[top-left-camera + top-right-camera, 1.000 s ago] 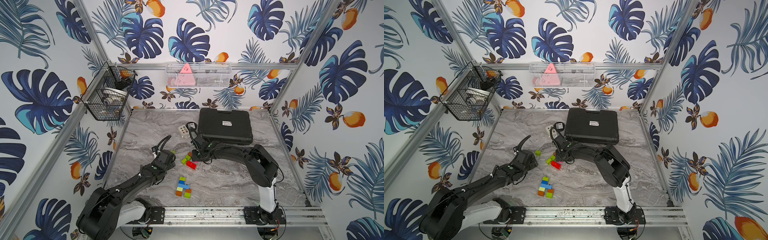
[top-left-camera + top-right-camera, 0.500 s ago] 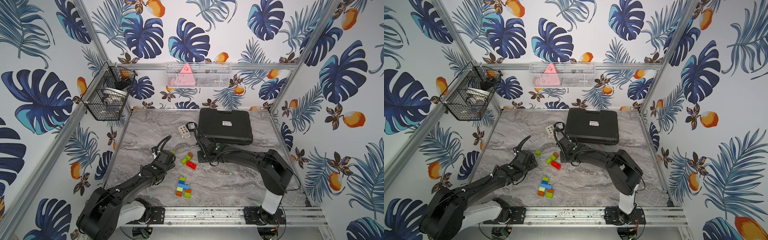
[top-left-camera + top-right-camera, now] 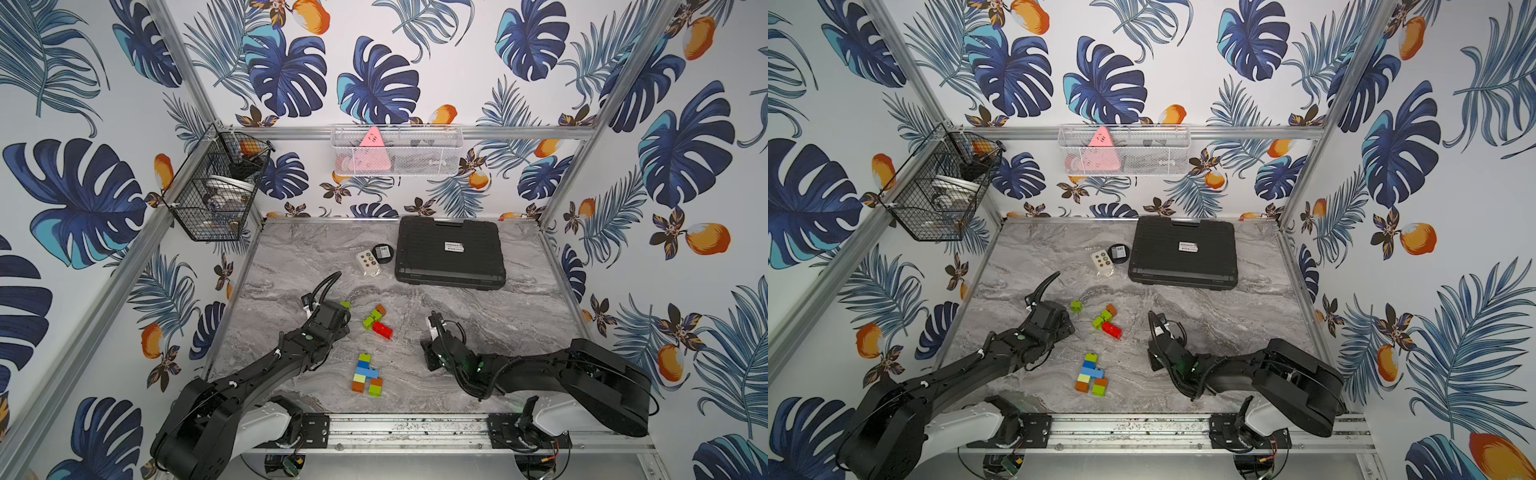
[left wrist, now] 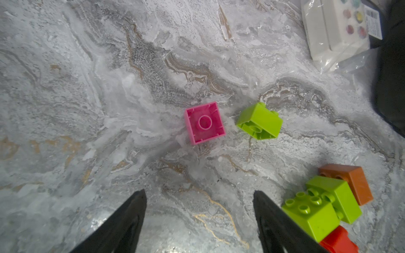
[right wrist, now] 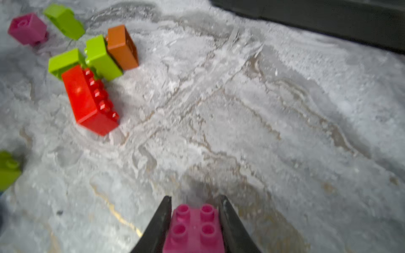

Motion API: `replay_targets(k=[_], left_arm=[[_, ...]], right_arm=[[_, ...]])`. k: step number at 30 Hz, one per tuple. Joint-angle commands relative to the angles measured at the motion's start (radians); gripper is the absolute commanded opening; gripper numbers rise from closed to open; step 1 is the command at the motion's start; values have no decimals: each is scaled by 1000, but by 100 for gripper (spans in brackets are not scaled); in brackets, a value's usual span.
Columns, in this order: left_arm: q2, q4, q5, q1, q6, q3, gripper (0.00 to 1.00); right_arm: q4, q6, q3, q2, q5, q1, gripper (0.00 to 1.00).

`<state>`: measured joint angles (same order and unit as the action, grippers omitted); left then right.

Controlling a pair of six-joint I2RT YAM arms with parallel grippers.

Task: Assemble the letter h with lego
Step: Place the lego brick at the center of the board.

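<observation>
My right gripper (image 5: 195, 200) is shut on a pink lego brick (image 5: 195, 227), studs up, low over the marble at the front right (image 3: 432, 357). Loose lego lies to its left: a longer red brick (image 3: 382, 330), two lime bricks (image 3: 371, 320) and an orange one (image 3: 380, 309). A joined group of lime, blue, light blue and orange bricks (image 3: 365, 374) sits near the front edge. My left gripper (image 4: 198, 192) is open and holds nothing. Beyond its fingertips lie an upturned pink brick (image 4: 205, 122) and a tipped lime brick (image 4: 259, 123).
A black case (image 3: 451, 253) lies at the back right of the marble table (image 3: 498, 316). A bagged white card with coloured dots (image 3: 368, 262) and a small black disc (image 3: 382, 252) lie beside it. Wire baskets (image 3: 216, 187) hang on the left and back walls.
The right arm has pulled back from the loose bricks toward the front right, its jaws now closed on a pink brick. The left arm has not moved.
</observation>
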<state>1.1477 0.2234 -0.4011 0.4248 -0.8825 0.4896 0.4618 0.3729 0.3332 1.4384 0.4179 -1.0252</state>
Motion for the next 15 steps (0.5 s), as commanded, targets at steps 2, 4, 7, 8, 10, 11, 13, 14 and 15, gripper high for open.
replay_targets(k=[2, 4, 7, 8, 10, 11, 13, 14, 15], left_arm=[[-6, 7, -28, -1, -20, -3, 82], [-9, 5, -26, -1, -18, -4, 82], [-22, 19, -45, -1, -21, -5, 82], [-28, 21, -51, -1, -25, -8, 82], [-37, 17, -51, -1, -30, -15, 82], [-38, 17, -50, -1, -29, -16, 82], [-40, 24, -55, -1, -26, -11, 82], [-42, 28, -58, -1, -27, -11, 82], [-42, 28, -60, -1, -30, -12, 82]], right_arm=[[255, 29, -108, 5, 19, -40, 32], [306, 38, -137, 26, 12, -53, 36], [318, 18, -134, 37, 0, -72, 40], [296, 11, -123, 33, -3, -77, 43], [237, 12, -108, 4, -13, -82, 48], [217, 18, -107, -12, -13, -84, 50], [179, 36, -115, -55, -18, -83, 53], [148, 49, -117, -83, -24, -83, 54], [117, 63, -118, -109, -24, -84, 55]])
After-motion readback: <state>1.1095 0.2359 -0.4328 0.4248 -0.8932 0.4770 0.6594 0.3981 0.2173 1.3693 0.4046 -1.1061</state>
